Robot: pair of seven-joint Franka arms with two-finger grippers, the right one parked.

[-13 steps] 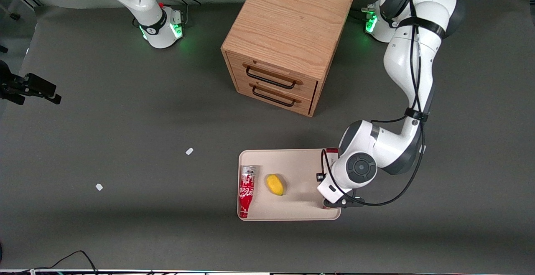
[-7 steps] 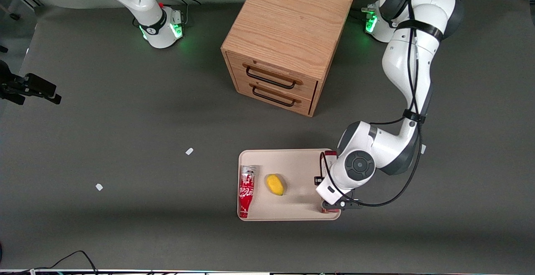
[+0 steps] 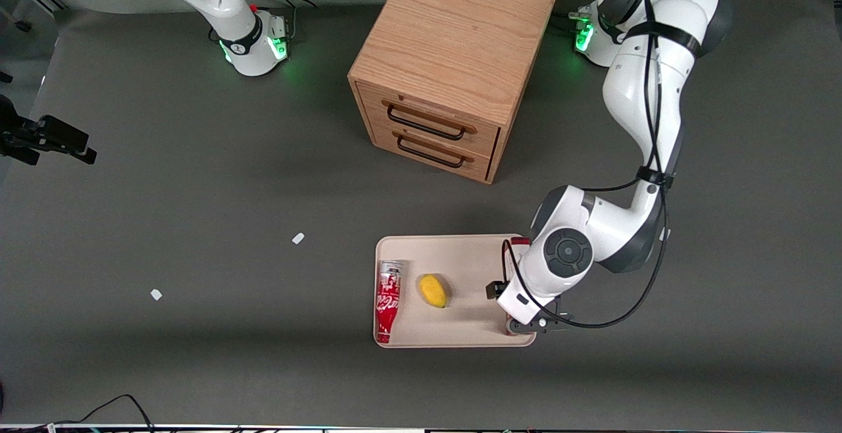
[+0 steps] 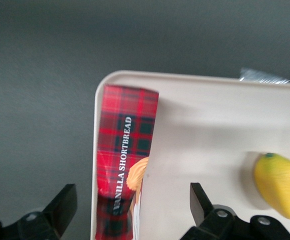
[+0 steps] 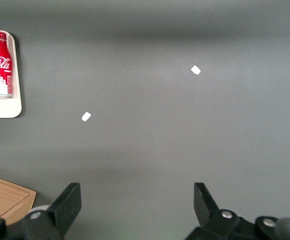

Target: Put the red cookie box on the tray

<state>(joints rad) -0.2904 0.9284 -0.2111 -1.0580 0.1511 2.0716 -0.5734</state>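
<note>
The red cookie box (image 4: 125,160), tartan red with a cookie picture, lies flat in the tray (image 4: 210,115) along its rim at the working arm's end. My left gripper (image 4: 130,210) is open just above it. One fingertip is out past the tray's rim and the other is over the tray floor, and neither touches the box. In the front view the wrist covers most of the box. Only its red ends show (image 3: 521,241), on the beige tray (image 3: 454,252).
A red-and-white soda bottle (image 3: 388,298) and a yellow lemon (image 3: 433,290) lie in the tray, toward the parked arm's end of it. The wooden two-drawer cabinet (image 3: 454,64) stands farther from the front camera. Two white scraps (image 3: 298,238) lie on the grey table.
The wrist has shifted slightly over the tray's end. A dark part at its side now sticks out farther over the tray floor. The box stays in the tray.
</note>
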